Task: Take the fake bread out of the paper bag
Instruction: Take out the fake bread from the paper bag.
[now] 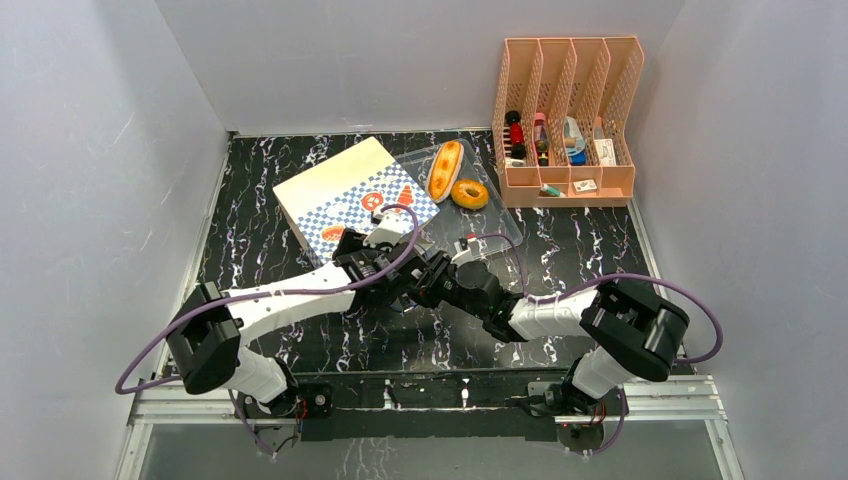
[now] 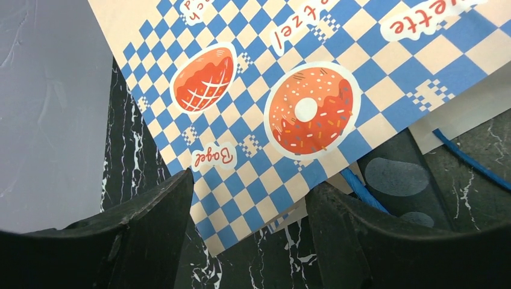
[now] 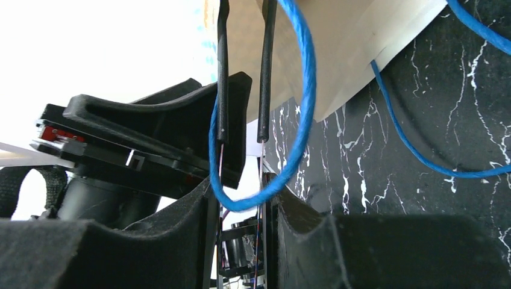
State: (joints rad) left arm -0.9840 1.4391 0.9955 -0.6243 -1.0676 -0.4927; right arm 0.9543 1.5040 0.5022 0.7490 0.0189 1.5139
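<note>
The paper bag [image 1: 345,192] lies flat at the back left, its checkered band [image 2: 283,114] toward me. My left gripper [image 1: 375,260] [image 2: 250,186] is open, its fingers either side of the bag's near corner, holding nothing. My right gripper [image 1: 420,278] [image 3: 241,192] points at the bag mouth with its jaws a narrow gap apart. A loop of blue cord handle [image 3: 295,150] crosses its fingertips, not pinched. A long orange-tan bun [image 1: 445,168] and a golden ring donut [image 1: 470,193] lie on the clear plastic tray [image 1: 495,225]. The round brown roll and the oval bun are hidden.
A pink desk organizer [image 1: 568,125] with small items stands at the back right. Grey walls close in the black marble table [image 1: 560,250] on three sides. The two wrists sit close together at the table's middle. A second blue cord [image 2: 470,159] lies on the table.
</note>
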